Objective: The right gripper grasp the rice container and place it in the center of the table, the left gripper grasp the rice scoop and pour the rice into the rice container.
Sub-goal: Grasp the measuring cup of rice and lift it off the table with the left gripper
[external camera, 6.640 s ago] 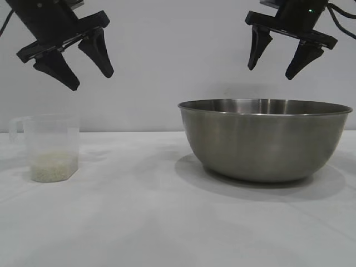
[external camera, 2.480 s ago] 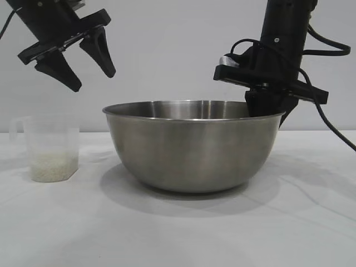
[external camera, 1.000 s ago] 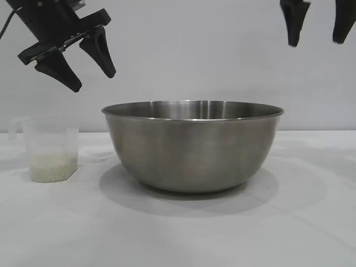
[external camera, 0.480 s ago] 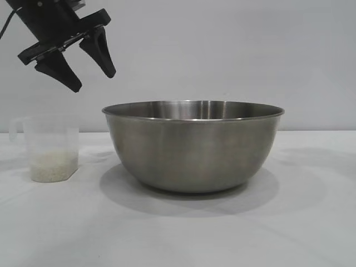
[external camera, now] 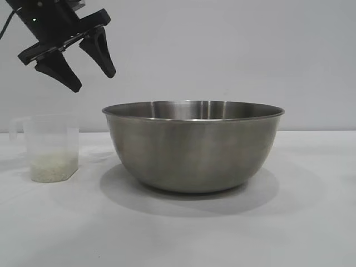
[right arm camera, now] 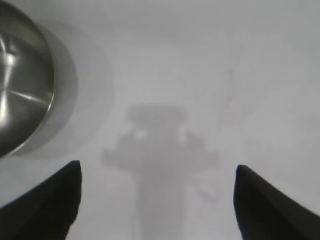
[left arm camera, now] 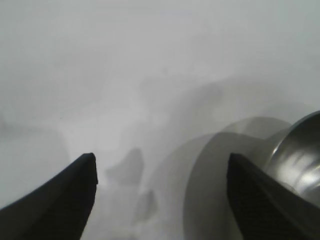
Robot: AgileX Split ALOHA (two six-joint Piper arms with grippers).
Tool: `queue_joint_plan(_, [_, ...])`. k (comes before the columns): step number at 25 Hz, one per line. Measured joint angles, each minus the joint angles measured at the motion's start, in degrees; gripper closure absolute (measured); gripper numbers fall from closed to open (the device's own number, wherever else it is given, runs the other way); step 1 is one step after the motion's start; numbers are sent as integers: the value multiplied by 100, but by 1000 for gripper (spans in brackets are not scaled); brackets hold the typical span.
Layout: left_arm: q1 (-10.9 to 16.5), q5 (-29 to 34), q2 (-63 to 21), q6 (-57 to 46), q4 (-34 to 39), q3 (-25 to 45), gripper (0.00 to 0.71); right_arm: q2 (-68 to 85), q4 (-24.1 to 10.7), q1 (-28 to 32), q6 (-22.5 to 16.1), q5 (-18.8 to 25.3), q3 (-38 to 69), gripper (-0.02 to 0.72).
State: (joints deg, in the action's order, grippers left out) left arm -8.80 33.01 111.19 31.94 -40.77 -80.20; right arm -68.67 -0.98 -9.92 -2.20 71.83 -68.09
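The large round stainless-steel mixing bowl with a thin rolled rim, the rice container (external camera: 193, 146), stood upright on the plain white matte table (external camera: 178, 233), around the middle of the tabletop in the exterior view. Nothing touched the bowl.

To the left of the bowl in that view, clearly apart from it, stood the small translucent plastic measuring cup with a side handle, the rice scoop (external camera: 51, 147). It was upright on the table, its handle on the side turned away from the bowl. A shallow layer of off-white grains, the rice (external camera: 53, 168), lay in its bottom.

The left gripper (external camera: 89, 68), black with two pointed tapering fingers, hung in the air above the cup and up and to the left of the bowl's rim. Its fingers were spread apart and pinched nothing. Its wrist view showed the same two finger tips (left arm camera: 65, 190) spread over the white table, with an edge of the bowl (left arm camera: 300, 160) beside one of them.

The right gripper (right arm camera: 156, 200) was out of the exterior view. In its own wrist view its two dark fingers stood wide apart with only bare table between them, and part of the bowl (right arm camera: 22, 85) lay off to one side, not touching the fingers.
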Motion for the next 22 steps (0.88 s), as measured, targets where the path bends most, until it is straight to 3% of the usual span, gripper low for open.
queue_joint_plan(12, [0, 0, 0, 12, 0, 0, 230, 3522, 0, 0, -161, -118, 2811, 169])
queue_joint_plan(16, [0, 0, 0, 12, 0, 0, 230, 4493, 0, 0, -161, -188, 3352, 169])
queue_joint_plan(22, [0, 0, 0, 12, 0, 0, 230, 5687, 0, 0, -161, -632, 3874, 169])
